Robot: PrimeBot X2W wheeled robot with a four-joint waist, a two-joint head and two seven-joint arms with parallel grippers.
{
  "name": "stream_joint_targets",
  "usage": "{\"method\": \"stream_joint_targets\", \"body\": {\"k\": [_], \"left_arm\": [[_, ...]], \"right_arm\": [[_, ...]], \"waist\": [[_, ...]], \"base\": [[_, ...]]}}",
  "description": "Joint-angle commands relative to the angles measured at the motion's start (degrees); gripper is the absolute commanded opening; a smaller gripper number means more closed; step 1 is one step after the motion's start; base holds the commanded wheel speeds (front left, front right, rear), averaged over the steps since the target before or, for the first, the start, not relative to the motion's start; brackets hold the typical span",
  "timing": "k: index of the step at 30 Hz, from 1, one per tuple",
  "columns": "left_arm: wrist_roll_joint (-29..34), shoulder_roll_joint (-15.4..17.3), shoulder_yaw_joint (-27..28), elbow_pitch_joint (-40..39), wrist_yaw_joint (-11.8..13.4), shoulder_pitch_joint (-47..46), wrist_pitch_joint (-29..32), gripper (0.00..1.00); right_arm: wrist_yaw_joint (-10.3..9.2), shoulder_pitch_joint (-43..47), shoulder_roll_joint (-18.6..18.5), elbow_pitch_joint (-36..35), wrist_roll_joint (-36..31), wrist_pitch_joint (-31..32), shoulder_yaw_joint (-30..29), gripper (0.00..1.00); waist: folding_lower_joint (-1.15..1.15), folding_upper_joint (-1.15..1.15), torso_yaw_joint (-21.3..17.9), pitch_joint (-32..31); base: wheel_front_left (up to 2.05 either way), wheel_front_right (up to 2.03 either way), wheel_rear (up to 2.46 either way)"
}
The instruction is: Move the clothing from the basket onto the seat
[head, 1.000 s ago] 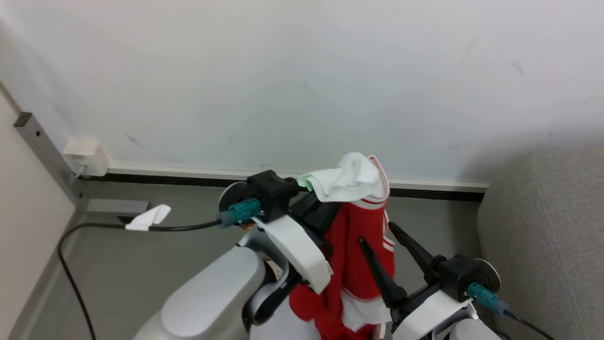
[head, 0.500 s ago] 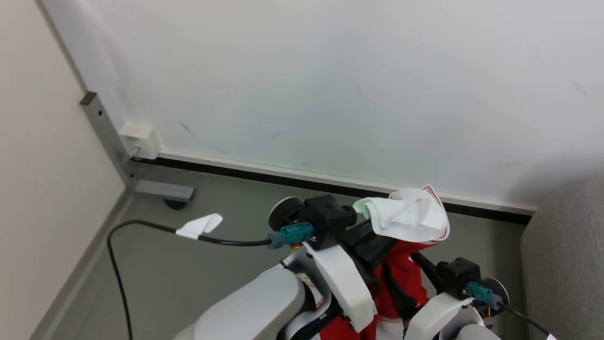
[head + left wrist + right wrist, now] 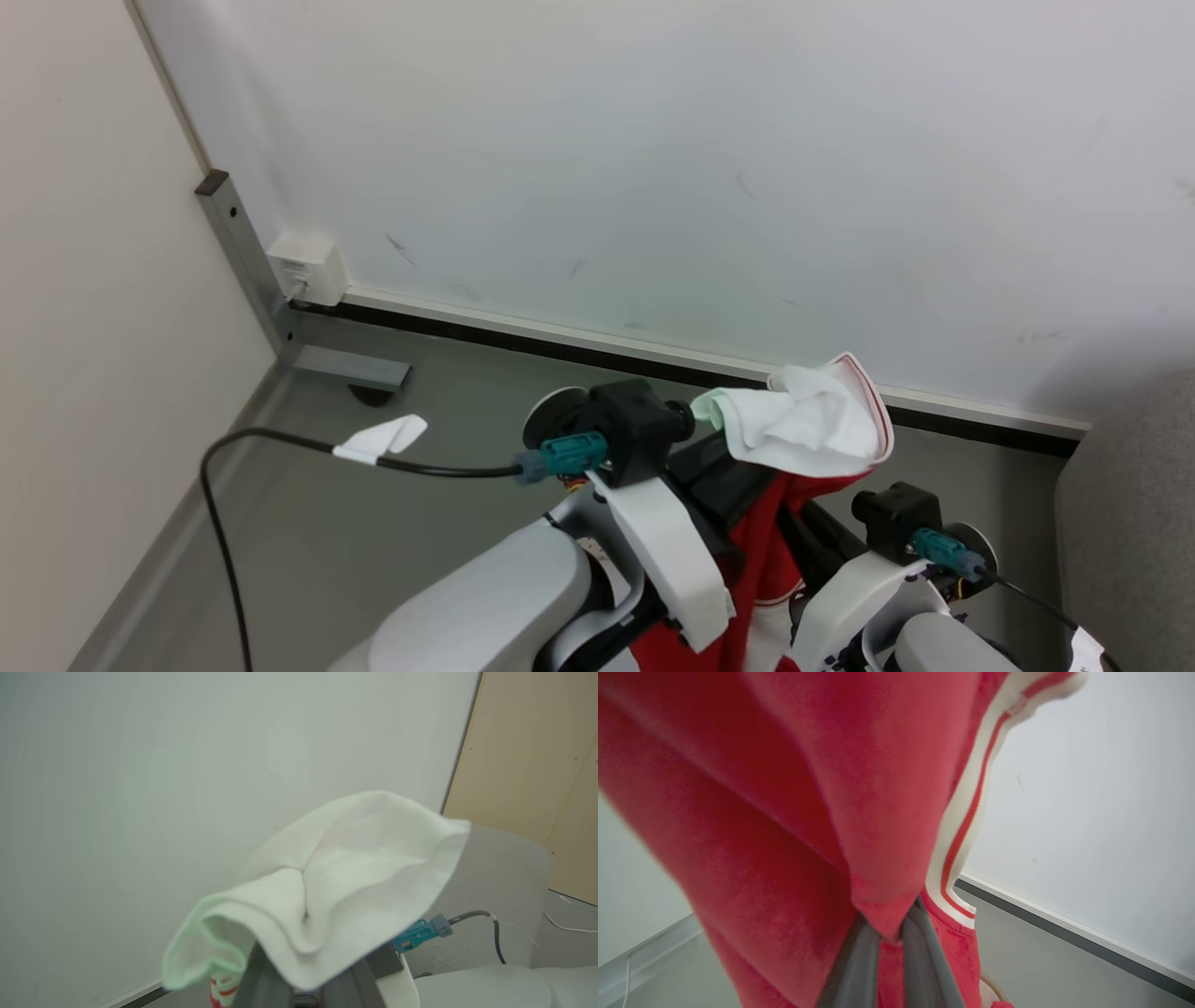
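Since a second ago the right gripper [image 3: 889,952] has gone from long fingers spread wide beside the hanging cloth to fingers pinched together on a fold of red fabric. The head camera has also swung, so the room's corner now sits further into the picture; that is the view shifting, not the things.

At the left, a grey metal post [image 3: 247,261] stands in the corner and a black cable [image 3: 280,441] with a white tag trails over the grey floor [image 3: 420,541]. Toward the middle, the left gripper [image 3: 306,980] is raised and clamped shut on the clothing [image 3: 761,551]: the white, red-edged part bunches over its fingertips while the red body hangs straight down between the two arms. Just right of that, the right gripper holds the same garment lower down, near its white-and-red stripe trim. At the far right edge, a strip of the light-grey seat [image 3: 1134,523] shows.

With two holds on it, the garment still hangs down into the basket at its lower end. What remains, as I judge it, is letting go with the left gripper while the right one holds on, then getting the garment to the seat.
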Motion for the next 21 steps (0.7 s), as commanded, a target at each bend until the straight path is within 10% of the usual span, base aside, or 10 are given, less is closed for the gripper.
{"method": "stream_joint_targets", "body": {"k": [1, 20, 21], "left_arm": [[-0.5, 0.4, 0.5, 0.5, 0.3, 0.5, -0.5, 0.0], [-3.9, 3.2, 2.1, 7.2, 1.5, 6.8, -3.8, 0.0], [-4.4, 3.1, 2.3, 7.4, 1.4, 7.2, -4.2, 0.11]], "right_arm": [[-0.12, 0.3, -0.9, -0.5, 0.4, 0.0, -0.4, 0.0], [-0.12, 6.6, -3.9, -15.4, -1.5, 0.0, -15.3, 0.0], [-0.12, 6.6, -3.7, -16.3, -1.1, 0.0, -15.8, 0.0]], "waist": [[0.0, 0.0, -0.1, 0.0], [0.0, 0.0, -7.0, 0.8], [0.0, 0.0, -7.6, 0.9]], "base": [[0.0, 0.0, 0.0], [0.0, 0.0, 0.0], [0.0, 0.0, 0.0]]}}
